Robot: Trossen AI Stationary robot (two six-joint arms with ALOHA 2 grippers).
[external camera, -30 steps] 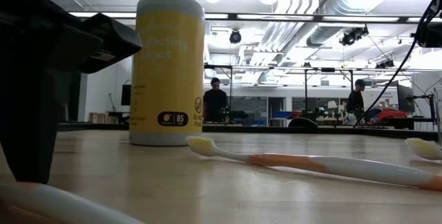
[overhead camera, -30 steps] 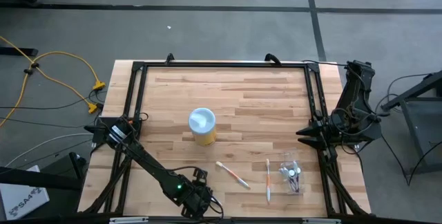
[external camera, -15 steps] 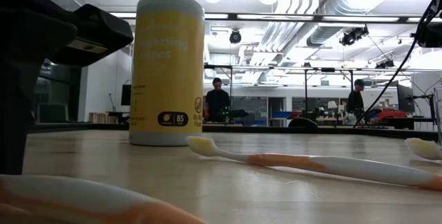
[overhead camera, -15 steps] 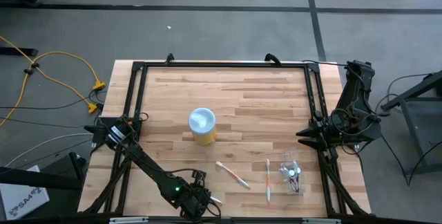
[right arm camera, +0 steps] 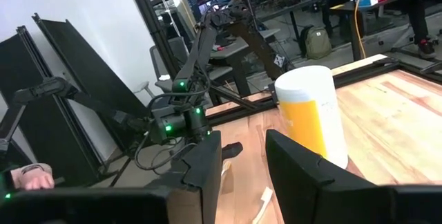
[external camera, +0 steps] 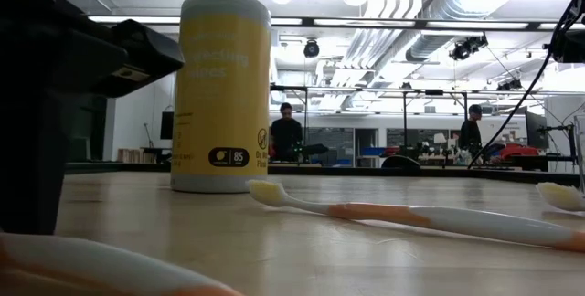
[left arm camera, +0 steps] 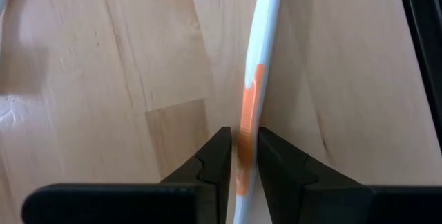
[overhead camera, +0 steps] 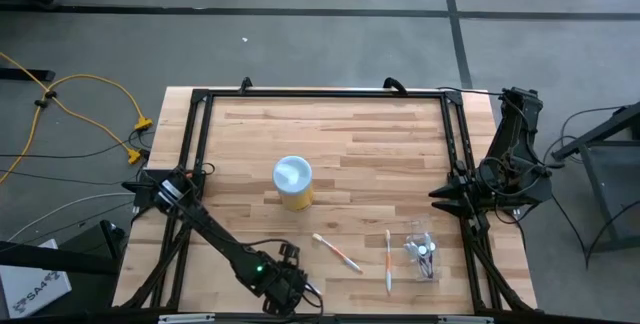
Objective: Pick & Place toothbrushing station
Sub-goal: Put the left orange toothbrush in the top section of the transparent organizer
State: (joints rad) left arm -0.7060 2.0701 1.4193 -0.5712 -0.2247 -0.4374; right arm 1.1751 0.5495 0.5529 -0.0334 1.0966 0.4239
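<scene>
1. The left pincer [left arm camera: 239, 156] is low over the near edge of the desk [overhead camera: 400, 144], left of centre. Its fingers [left arm camera: 215, 162] are part open around the orange-and-white handle of a toothbrush [left arm camera: 257, 79], which lies flat on the wood and runs away from the pincer.
2. The right pincer [right arm camera: 243, 156] waits at the right edge of the desk, about mid-depth. Its fingers stand apart, grasping nothing.
3. A second toothbrush [overhead camera: 336, 252], white with an orange grip, lies on the near half of the desk, angled, right of the left pincer.
4. A third toothbrush [overhead camera: 388, 260] lies just right of the second, pointing near to far.
5. The clear holder cup [overhead camera: 422, 252] sits right of the third toothbrush, on the near right part of the desk. Its contents are too small to identify.
6. A yellow canister [overhead camera: 292, 182] with a white lid stands upright near the desk centre, well apart from the toothbrushes.
7. Two people [external camera: 285, 135] stand in the room beyond the desk.
</scene>
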